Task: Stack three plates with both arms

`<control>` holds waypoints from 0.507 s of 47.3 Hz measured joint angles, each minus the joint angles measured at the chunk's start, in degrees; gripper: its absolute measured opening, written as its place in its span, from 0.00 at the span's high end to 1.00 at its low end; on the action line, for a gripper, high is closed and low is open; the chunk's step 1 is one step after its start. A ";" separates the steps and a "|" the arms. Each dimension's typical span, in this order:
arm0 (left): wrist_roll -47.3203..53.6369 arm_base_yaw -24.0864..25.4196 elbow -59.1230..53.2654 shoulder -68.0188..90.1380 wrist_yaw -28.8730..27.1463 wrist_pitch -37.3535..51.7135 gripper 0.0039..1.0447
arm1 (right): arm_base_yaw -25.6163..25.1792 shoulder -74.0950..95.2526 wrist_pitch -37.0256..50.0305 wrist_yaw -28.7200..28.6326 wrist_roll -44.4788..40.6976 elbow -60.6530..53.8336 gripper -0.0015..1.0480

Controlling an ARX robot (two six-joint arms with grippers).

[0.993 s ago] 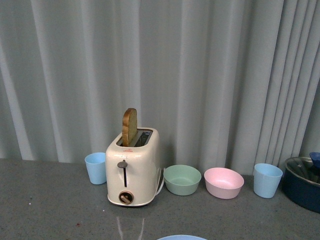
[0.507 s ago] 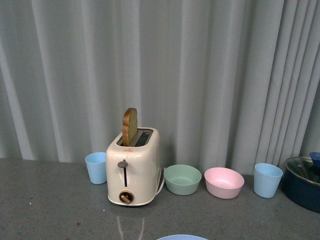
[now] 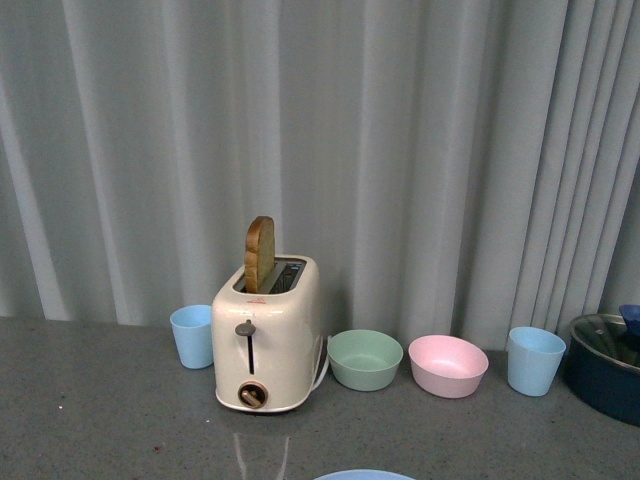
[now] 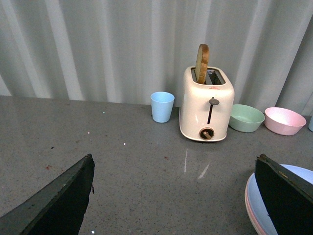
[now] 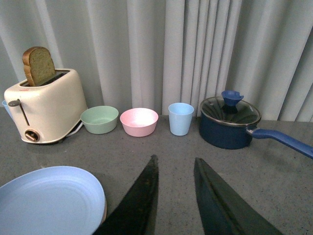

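Observation:
A light blue plate (image 5: 49, 200) lies on top of a stack near the front of the grey table; only its far rim (image 3: 362, 475) shows in the front view. In the left wrist view the blue plate (image 4: 258, 204) rests on a pink plate's rim (image 4: 246, 198). In the right wrist view a thin beige-pink rim (image 5: 105, 208) shows under it; the cream plate cannot be told apart. My left gripper (image 4: 173, 196) is open and empty above bare table beside the stack. My right gripper (image 5: 176, 161) is partly open and empty, on the stack's other side.
A cream toaster (image 3: 266, 340) with a bread slice (image 3: 259, 252) stands at the back. Beside it are a light blue cup (image 3: 191, 336), a green bowl (image 3: 364, 359), a pink bowl (image 3: 447, 365), another blue cup (image 3: 533, 360) and a dark blue lidded pot (image 5: 229, 122). A curtain closes the back.

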 joint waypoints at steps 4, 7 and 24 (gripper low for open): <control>0.00 0.00 0.00 0.00 0.00 0.00 0.06 | 0.00 0.00 0.00 0.00 0.00 0.00 0.64; 0.00 0.00 0.00 0.00 0.00 0.00 0.06 | 0.00 0.00 0.00 0.00 0.00 0.00 0.54; 0.02 0.00 0.00 0.00 0.00 0.00 0.06 | 0.00 0.00 0.00 0.00 0.02 0.00 0.07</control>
